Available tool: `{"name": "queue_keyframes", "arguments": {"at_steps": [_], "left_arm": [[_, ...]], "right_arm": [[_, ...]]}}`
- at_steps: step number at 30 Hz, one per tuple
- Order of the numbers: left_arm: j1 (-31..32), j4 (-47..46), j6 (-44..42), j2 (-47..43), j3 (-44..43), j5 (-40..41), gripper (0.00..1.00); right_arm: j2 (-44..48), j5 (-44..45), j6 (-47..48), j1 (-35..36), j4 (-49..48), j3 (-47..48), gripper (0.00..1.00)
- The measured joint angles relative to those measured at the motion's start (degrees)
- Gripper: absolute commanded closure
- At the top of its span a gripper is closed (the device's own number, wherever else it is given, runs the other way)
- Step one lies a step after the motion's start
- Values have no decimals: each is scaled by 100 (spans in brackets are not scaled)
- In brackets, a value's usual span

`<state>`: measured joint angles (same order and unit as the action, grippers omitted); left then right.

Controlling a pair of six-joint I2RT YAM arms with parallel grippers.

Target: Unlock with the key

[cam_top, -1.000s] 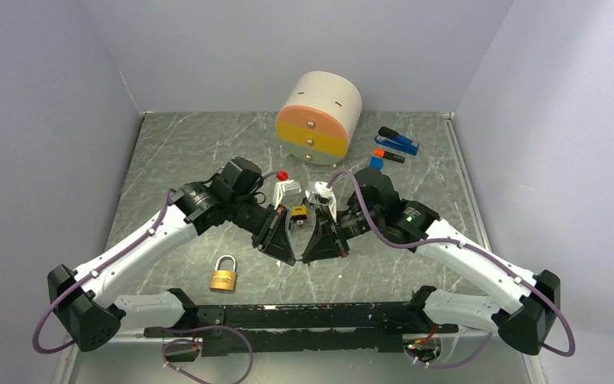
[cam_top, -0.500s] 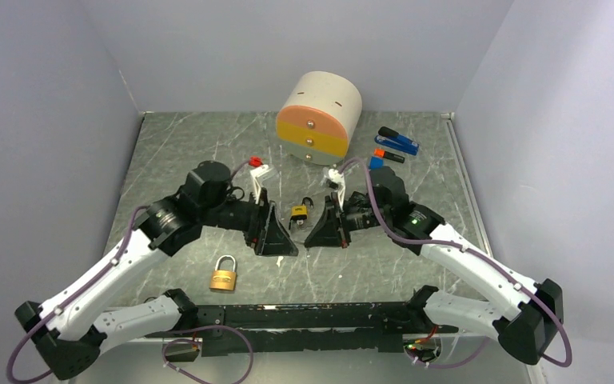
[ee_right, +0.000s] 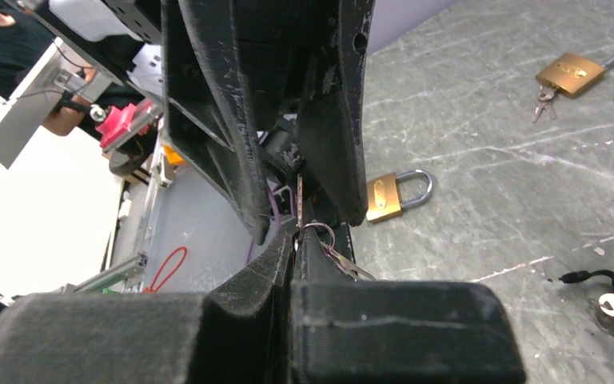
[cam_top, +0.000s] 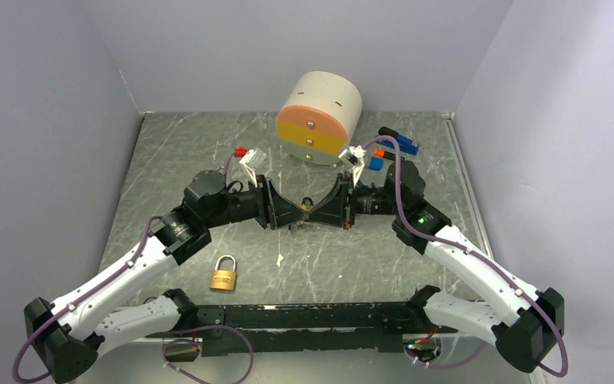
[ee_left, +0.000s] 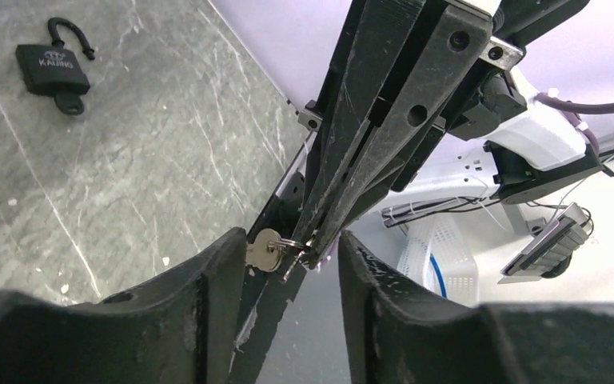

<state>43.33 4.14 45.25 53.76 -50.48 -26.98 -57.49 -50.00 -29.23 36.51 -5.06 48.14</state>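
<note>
The key [ee_left: 265, 250] hangs over the middle of the worktop [cam_top: 192, 152], pinched by its ring in the clenched right claw [ee_right: 294, 240]. The left claw [ee_left: 292, 254], released, straddles it from nine o'clock, probably to take a firmer hold. A brass padlock [cam_top: 224, 276] lies at seven o'clock.

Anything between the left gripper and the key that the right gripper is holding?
Nothing visible. The small silver key sticks out from the shut tips of the right gripper and sits in the gap between the open fingers of the left gripper, close beside one finger.
</note>
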Motion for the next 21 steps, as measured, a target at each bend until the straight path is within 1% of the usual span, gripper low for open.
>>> {"name": "queue_keyframes", "arguments": {"at_steps": [1,4,8,13,14,16,17,19,21], "left_arm": [[0,-81,46,22,-4,-4,66],[0,-225,92,74,-35,-55,81],[-26,-264,37,83,-111,0,97],[-22,-264,-7,81,-179,-13,97],[-22,-264,-20,79,-195,-11,97],[-20,-221,-79,68,-223,22,97],[-9,-127,-133,66,-267,81,97],[7,275,-291,68,-437,269,97],[15,892,-433,116,-719,645,98]], "right_arm": [[0,0,-68,-9,-79,0,100],[0,11,-192,-26,-184,-7,100],[15,-31,-350,-92,-275,-13,100],[50,-33,-446,-120,-363,-13,99],[50,-39,-472,-129,-396,-13,87],[50,-13,-485,-142,-400,-13,57],[52,50,-463,-144,-337,-7,49],[57,273,-328,-166,-85,22,42],[61,638,-186,-186,280,94,42]]}}
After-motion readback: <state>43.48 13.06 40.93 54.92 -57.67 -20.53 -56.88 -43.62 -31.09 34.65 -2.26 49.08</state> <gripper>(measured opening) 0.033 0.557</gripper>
